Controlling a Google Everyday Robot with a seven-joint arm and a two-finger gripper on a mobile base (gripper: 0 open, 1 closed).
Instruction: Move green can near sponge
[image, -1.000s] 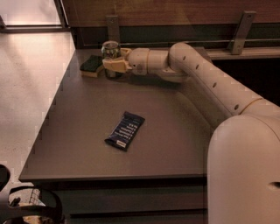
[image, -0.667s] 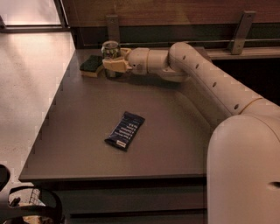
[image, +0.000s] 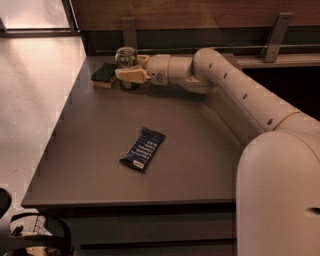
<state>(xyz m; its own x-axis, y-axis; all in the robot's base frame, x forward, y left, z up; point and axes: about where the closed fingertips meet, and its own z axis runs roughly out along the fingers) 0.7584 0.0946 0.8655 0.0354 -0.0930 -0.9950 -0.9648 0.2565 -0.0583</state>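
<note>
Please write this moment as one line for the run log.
gripper: at green can, table far-left corner | green can: upright, beside sponge | wrapper: mid-table

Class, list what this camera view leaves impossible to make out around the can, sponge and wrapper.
Camera view:
- Green can: lower body hidden by the gripper, at the table's far left corner.
- Sponge: whether it touches the can, blocked by the gripper.
- Blue wrapper: print too small to read.
- Robot body: cut off at right and bottom edges.
</note>
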